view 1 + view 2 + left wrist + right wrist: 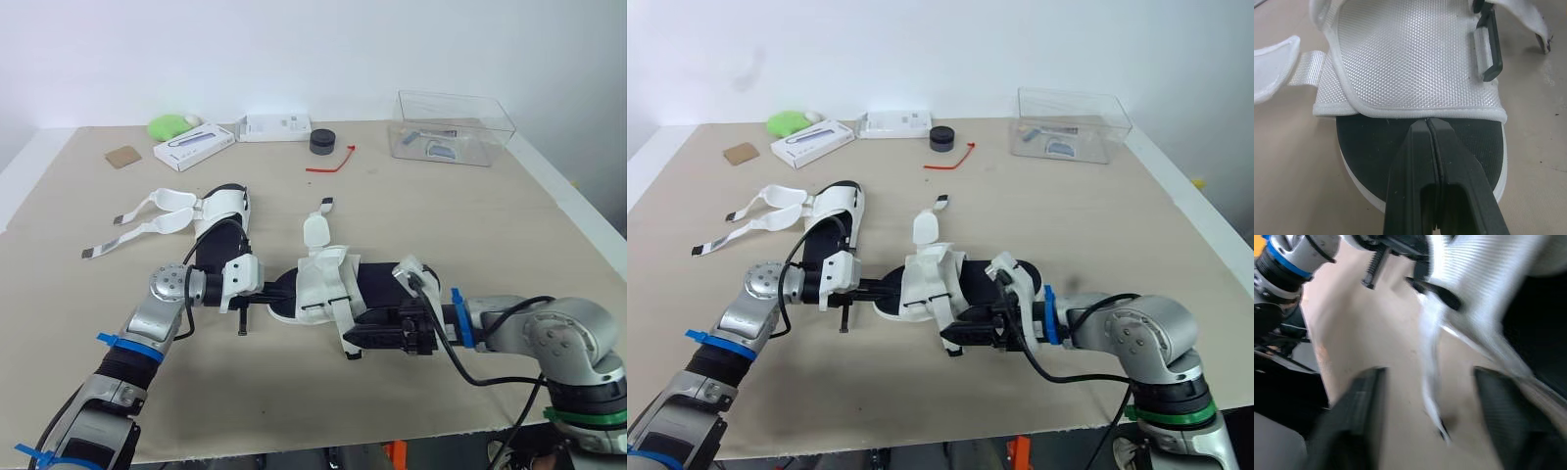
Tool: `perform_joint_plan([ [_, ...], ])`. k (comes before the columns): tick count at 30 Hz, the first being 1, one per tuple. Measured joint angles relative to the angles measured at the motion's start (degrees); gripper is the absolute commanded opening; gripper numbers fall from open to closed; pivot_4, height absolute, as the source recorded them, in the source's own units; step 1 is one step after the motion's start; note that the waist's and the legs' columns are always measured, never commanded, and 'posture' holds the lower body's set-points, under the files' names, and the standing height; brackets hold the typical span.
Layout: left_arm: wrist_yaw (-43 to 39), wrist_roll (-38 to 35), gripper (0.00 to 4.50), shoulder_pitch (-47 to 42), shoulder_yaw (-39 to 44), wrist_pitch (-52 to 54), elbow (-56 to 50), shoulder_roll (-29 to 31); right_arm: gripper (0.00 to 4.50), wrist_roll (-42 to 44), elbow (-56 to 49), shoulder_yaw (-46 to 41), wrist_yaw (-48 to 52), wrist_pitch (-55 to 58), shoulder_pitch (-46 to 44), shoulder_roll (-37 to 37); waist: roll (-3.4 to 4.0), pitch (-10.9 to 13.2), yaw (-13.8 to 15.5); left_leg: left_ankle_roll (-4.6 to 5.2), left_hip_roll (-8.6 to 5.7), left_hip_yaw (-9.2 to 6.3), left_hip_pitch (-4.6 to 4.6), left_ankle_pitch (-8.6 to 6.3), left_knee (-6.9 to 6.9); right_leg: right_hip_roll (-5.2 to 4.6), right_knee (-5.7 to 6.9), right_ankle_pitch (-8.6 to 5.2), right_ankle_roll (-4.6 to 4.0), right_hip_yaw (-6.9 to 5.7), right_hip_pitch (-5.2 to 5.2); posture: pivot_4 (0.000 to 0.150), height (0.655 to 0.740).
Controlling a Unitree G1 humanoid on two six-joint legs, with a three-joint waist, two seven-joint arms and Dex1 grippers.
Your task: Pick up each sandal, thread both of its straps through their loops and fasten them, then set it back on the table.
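Table edge (pixel 294 439) lies near the right tool (pixel 353 343).

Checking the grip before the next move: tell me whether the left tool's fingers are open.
No: the left tool has its two black fingers pressed flat together, tips over the sandal and its black sole.

Bare table (pixel 509 225) open at right, centre blocked by sandal (pixel 328 284), left by second sandal (pixel 223 211) with splayed straps (pixel 162 223), boxes (pixel 194 145) and clear container (pixel 453 127) along far edge.
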Motion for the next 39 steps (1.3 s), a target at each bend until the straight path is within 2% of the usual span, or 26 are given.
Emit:
perform_joint_plan([
  [4,0.13,0.00,0.00,0.16,-0.08,0.02,-0.23,0.01,0.02,0.40,-0.73,-0.04,-1.52,1.17,0.92,0.40,0.00,0.00,0.00,0.00,-0.01,0.00,-0.03,0.00,0.00,-0.02,-0.02,-0.01,0.02,0.00,0.00,0.150,0.7400],
  [19,0.98,0.03,0.00,0.55,-0.20,-0.13,-0.64,0.23,0.02,9.65,-5.88,-0.46,-2.21,7.91,5.09,-2.05,-0.02,-0.05,-0.05,0.00,0.01,-0.02,0.00,0.00,-0.02,0.01,-0.02,-0.03,0.00,-0.01,0.01,0.150,0.7400],
  [22,1.05,0.03,0.00,0.54,-0.21,-0.19,-0.53,0.23,1.02,9.74,-6.08,-0.01,-2.39,7.72,4.64,-2.12,-0.02,-0.05,-0.09,0.00,0.01,-0.02,0.00,0.00,-0.03,0.02,-0.02,-0.04,-0.01,-0.01,0.00,0.150,0.7400],
  [24,1.11,0.02,0.00,0.52,-0.24,-0.25,-0.37,0.22,2.05,9.76,-6.37,0.89,-1.78,7.25,4.22,-3.42,-0.02,-0.05,-0.08,0.00,0.01,-0.01,0.00,0.00,-0.02,0.01,-0.02,-0.04,-0.01,-0.01,0.00,0.150,0.7400],
  [27,1.11,0.03,0.00,0.50,-0.25,-0.29,-0.35,0.23,3.25,6.16,-10.13,4.71,3.61,2.47,3.15,-11.23,0.01,-0.05,-0.10,0.00,0.00,0.02,0.00,0.00,-0.02,-0.02,-0.03,-0.04,0.00,-0.02,-0.02,0.150,0.7400],
  [29,1.11,0.02,0.00,0.53,-0.24,-0.36,-0.31,0.26,4.39,-1.76,-13.31,8.37,9.48,-6.77,2.62,-18.76,0.01,-0.05,-0.09,0.00,0.01,0.01,0.01,0.00,-0.03,-0.02,-0.04,-0.07,-0.01,-0.06,-0.03,0.150,0.7400],
  [34,1.07,0.03,0.00,0.51,-0.26,-0.83,-0.12,0.34,4.46,-24.41,-12.46,12.00,25.56,-43.02,4.05,-26.09,0.01,-0.05,-0.06,0.00,0.03,0.03,0.04,0.00,-0.05,0.03,-0.03,-0.10,-0.05,-0.10,-0.03,0.150,0.7400],
  [39,1.07,0.02,0.00,0.43,-0.29,-1.08,0.22,0.32,4.46,-40.11,-4.04,12.01,33.23,-80.41,5.01,-21.84,-0.03,-0.06,-0.08,0.00,0.02,0.12,0.09,0.00,-0.03,0.04,-0.03,-0.07,-0.02,-0.02,0.01,0.150,0.7400],
])
